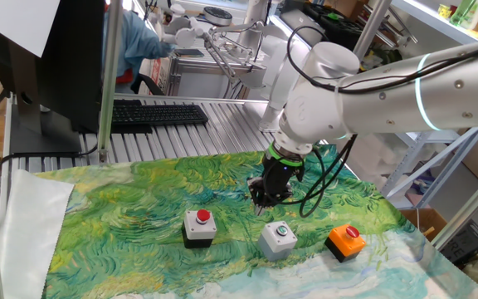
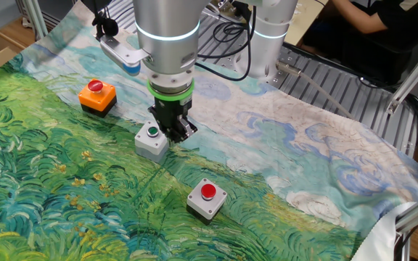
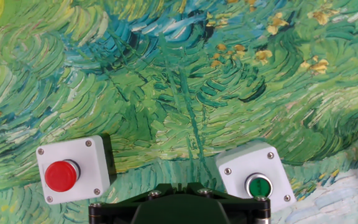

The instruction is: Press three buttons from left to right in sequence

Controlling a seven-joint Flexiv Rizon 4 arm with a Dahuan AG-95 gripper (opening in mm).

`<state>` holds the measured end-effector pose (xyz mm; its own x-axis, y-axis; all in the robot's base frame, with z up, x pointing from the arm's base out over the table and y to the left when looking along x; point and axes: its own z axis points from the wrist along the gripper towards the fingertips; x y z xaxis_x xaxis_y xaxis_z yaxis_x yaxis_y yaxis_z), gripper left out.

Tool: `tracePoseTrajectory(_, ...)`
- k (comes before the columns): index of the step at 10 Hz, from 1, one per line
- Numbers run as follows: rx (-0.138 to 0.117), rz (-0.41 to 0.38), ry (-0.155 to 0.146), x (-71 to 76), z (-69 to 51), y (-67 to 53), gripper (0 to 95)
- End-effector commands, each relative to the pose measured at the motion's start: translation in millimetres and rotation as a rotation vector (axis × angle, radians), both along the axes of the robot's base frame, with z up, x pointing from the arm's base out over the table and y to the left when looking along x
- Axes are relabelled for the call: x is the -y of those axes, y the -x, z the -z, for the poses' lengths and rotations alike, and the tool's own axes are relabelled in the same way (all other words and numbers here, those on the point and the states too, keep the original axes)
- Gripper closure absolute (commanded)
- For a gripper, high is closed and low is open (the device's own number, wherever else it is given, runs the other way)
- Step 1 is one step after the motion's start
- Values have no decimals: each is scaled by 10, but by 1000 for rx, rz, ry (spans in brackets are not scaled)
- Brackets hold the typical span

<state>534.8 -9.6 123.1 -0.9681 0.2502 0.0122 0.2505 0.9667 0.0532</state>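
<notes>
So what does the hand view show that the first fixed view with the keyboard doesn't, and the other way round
Only the hand view shows the two nearer box lids straight from above, corner screws included. Only the fixed view shows the orange box with red button, the claw above the cloth, the arm and a keyboard. Both show the black-and-white box with red button, the grey box with green button and the painted cloth.

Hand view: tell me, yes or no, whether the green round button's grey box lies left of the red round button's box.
No. The grey box with green button lies right of the white-topped box with red button.
</notes>
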Motion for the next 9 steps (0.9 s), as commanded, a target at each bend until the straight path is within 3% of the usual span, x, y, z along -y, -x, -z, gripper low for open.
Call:
tracePoseTrajectory(1,3,-25,4,1,1,-3,950)
tracePoseTrajectory(2,4,-44,3,1,1,-3,950)
tracePoseTrajectory(5,13,-126,-41,1,1,-3,950)
tracePoseTrajectory(8,22,-161,-43,1,1,-3,950)
tracePoseTrajectory(9,25,-184,-56,1,1,-3,950)
